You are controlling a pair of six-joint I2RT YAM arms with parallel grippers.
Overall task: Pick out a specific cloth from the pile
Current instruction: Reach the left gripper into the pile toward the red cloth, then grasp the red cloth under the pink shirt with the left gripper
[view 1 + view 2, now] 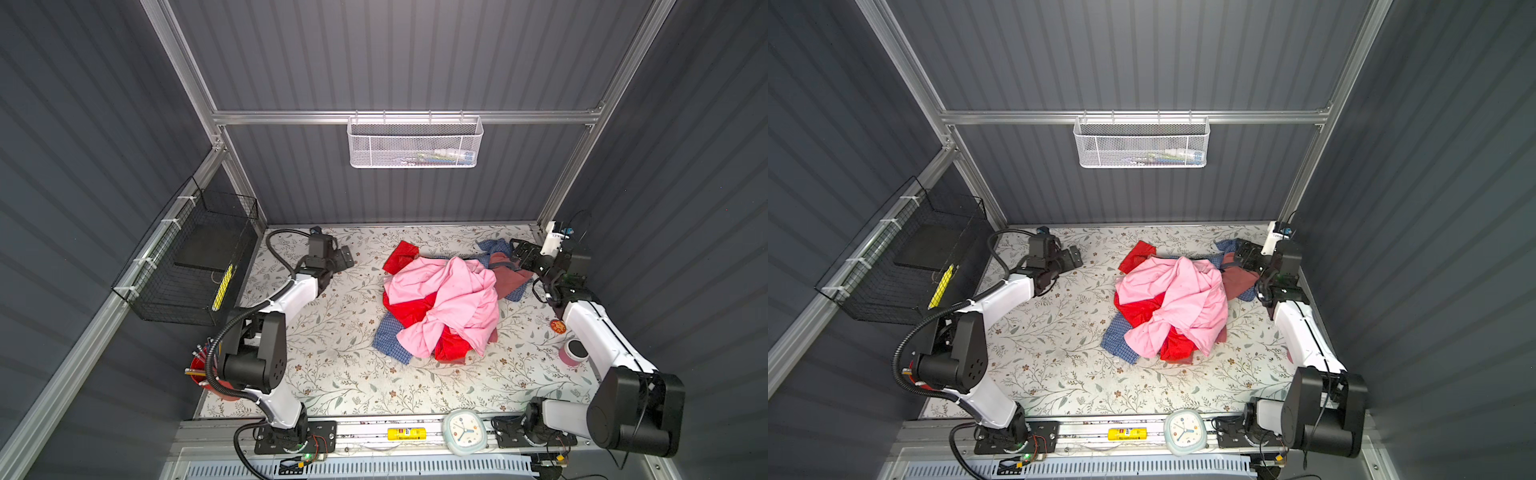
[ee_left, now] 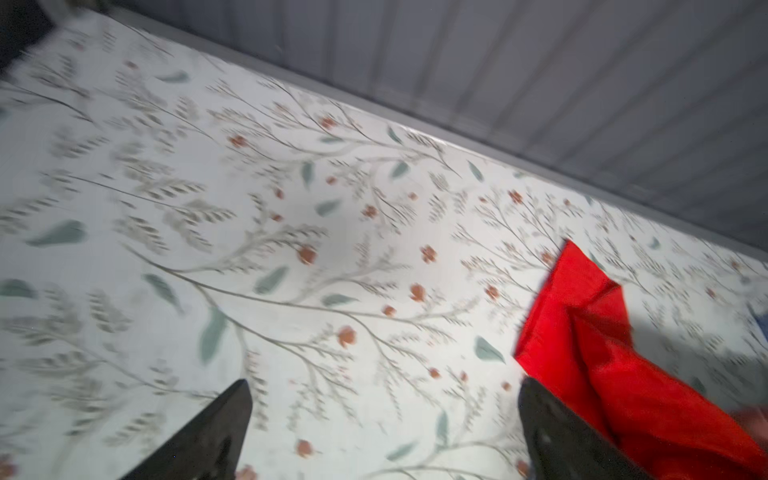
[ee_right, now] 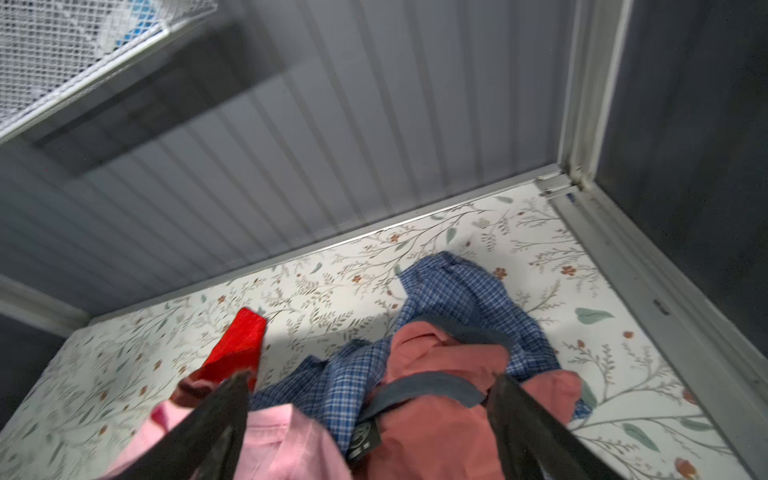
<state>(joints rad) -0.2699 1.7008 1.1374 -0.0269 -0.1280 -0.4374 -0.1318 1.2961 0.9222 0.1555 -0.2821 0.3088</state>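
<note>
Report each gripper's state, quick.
Left gripper: open, empty, near a corner of the red cloth.
Right gripper: open, gripping nothing, jaws straddling the dusty-rose garment.

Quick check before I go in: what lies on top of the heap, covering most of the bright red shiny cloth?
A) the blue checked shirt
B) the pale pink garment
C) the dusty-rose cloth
B: in both top views the pale pink garment lies uppermost, and the bright red shiny cloth shows only around its edges.
</note>
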